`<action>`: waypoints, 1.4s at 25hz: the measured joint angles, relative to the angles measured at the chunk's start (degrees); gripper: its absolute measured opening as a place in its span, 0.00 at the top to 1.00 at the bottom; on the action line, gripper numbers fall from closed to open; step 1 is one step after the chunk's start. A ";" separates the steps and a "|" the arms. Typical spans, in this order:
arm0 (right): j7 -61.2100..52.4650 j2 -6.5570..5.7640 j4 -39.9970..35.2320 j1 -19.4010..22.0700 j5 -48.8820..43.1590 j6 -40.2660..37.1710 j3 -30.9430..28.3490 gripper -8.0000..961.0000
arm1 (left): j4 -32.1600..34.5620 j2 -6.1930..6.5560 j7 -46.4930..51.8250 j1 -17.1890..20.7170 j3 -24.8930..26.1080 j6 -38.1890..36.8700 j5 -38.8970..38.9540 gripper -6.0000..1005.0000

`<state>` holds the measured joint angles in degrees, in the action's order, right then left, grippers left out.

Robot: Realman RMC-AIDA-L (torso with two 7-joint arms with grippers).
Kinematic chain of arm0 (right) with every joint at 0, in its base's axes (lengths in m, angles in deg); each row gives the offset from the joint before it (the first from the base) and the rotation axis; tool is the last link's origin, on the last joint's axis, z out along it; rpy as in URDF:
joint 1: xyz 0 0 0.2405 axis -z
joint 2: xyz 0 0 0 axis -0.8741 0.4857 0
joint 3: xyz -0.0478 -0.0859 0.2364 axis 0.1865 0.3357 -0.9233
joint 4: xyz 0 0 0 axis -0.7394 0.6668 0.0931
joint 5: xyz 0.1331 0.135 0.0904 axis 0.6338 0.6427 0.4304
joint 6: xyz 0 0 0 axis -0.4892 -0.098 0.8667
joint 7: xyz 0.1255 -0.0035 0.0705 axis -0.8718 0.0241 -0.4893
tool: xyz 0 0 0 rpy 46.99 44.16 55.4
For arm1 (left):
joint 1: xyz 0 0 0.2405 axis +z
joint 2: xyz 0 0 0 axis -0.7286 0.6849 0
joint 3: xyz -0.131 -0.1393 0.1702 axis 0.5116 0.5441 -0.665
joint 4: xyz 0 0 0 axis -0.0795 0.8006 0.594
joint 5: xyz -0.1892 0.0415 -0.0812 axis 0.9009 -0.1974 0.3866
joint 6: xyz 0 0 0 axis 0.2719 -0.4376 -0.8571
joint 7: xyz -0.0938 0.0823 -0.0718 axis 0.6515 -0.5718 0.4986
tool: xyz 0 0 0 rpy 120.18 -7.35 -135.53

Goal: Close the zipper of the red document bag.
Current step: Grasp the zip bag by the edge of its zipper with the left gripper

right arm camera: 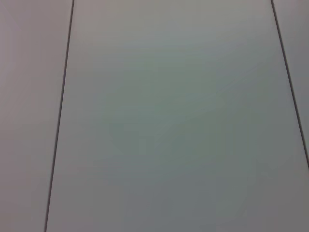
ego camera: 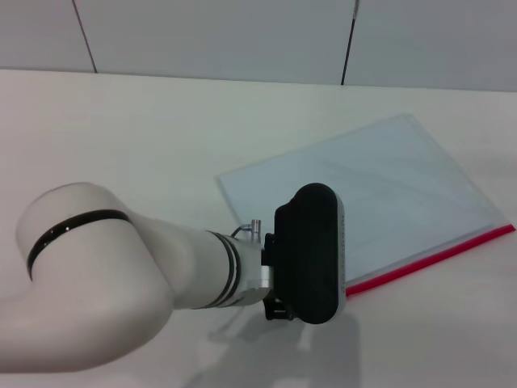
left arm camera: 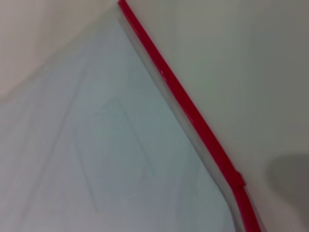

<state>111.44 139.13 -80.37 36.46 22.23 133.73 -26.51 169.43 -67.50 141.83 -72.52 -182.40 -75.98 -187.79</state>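
Note:
The red document bag [ego camera: 396, 194] is a flat, pale blue-grey translucent pouch lying on the white table, right of centre. Its zipper [ego camera: 436, 257] is a thin red strip along the near long edge, running to the right corner. My left gripper [ego camera: 311, 255], a black block at the end of the white arm, hovers over the bag's near-left corner and hides that end of the zipper. The left wrist view looks down on the bag [left arm camera: 111, 145] and the zipper [left arm camera: 183, 99], with a small red slider [left arm camera: 236, 180] on the strip. My right gripper is out of view.
The white table [ego camera: 145, 137] stretches left of and behind the bag, up to a grey panelled wall [ego camera: 242, 32]. The right wrist view shows only grey wall panels [right arm camera: 169, 121] with dark seams. The bag's far right corner lies close to the picture's right edge.

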 joint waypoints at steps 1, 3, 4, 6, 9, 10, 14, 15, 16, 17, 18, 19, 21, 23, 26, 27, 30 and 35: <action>0.00 0.00 0.00 0.00 0.00 0.00 0.00 0.07 | -0.12 0.00 -0.26 0.21 -0.03 0.43 -0.09 0.36; 0.00 0.00 -0.01 -0.01 0.00 0.00 0.00 0.07 | -0.35 0.00 -0.59 0.54 -0.04 0.94 -0.29 0.36; 0.00 0.00 -0.01 -0.02 0.00 0.00 0.00 0.07 | -0.51 0.00 -0.64 0.61 -0.04 1.09 -0.35 0.36; 0.00 0.00 -0.02 -0.03 0.00 0.00 0.00 0.07 | -1.17 -0.02 -0.70 0.67 -0.04 1.85 -0.41 0.36; 0.00 0.00 -0.02 -0.01 0.00 0.00 0.00 0.07 | -2.07 0.05 -1.10 0.79 -0.03 3.57 -0.42 0.36; 0.00 0.00 -0.02 0.01 0.00 0.00 0.00 0.07 | -2.45 0.05 -1.37 0.82 -0.03 4.16 -0.42 0.38; 0.00 0.00 0.00 0.04 0.00 0.01 0.00 0.07 | -3.72 0.02 -1.78 0.84 -0.01 5.83 -0.41 0.46; 0.00 0.00 0.02 0.05 0.00 0.01 0.00 0.07 | -4.18 0.02 -2.01 0.84 0.00 6.63 -0.40 0.48; 0.00 0.00 0.04 0.05 0.00 0.02 0.00 0.07 | -4.18 0.02 -2.01 0.84 0.00 6.63 -0.40 0.49; 0.00 0.00 0.02 0.05 0.00 0.02 0.00 0.07 | -4.45 0.02 -2.11 0.84 0.00 7.02 -0.40 0.50; 0.00 0.00 0.01 0.05 0.00 0.03 0.00 0.07 | -4.82 0.02 -2.15 0.84 0.01 7.50 -0.40 0.51; 0.00 0.00 -0.02 0.05 0.00 0.04 0.00 0.07 | -5.18 -0.02 -2.16 0.82 0.06 7.89 -0.40 0.52; 0.00 0.00 -0.02 0.05 0.00 0.06 0.00 0.07 | -5.86 -0.14 -2.17 0.71 0.19 8.37 -0.40 0.54; 0.00 0.00 -0.02 0.05 0.00 0.07 0.00 0.07 | -6.43 -0.21 -2.16 0.58 0.25 8.60 -0.40 0.62; 0.00 0.00 0.00 0.05 0.00 0.08 0.00 0.07 | -6.81 -0.23 -2.19 0.46 0.19 8.70 -0.41 0.75; 0.00 0.00 0.00 0.05 0.00 0.08 0.00 0.07 | -6.84 -0.24 -2.20 0.46 0.15 8.90 -0.41 0.77; 0.00 0.00 -0.12 0.11 0.00 0.09 0.00 0.07 | -6.84 -0.24 -2.22 0.55 -0.04 9.52 -0.55 0.85; 0.20 -0.01 -0.36 0.14 -0.17 0.08 0.35 0.07 | -6.40 -0.45 -1.28 1.52 -0.94 10.02 -4.52 0.91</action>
<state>111.64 139.11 -80.73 36.60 22.06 133.81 -26.16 163.03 -67.95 140.55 -71.00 -183.34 -65.96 -192.32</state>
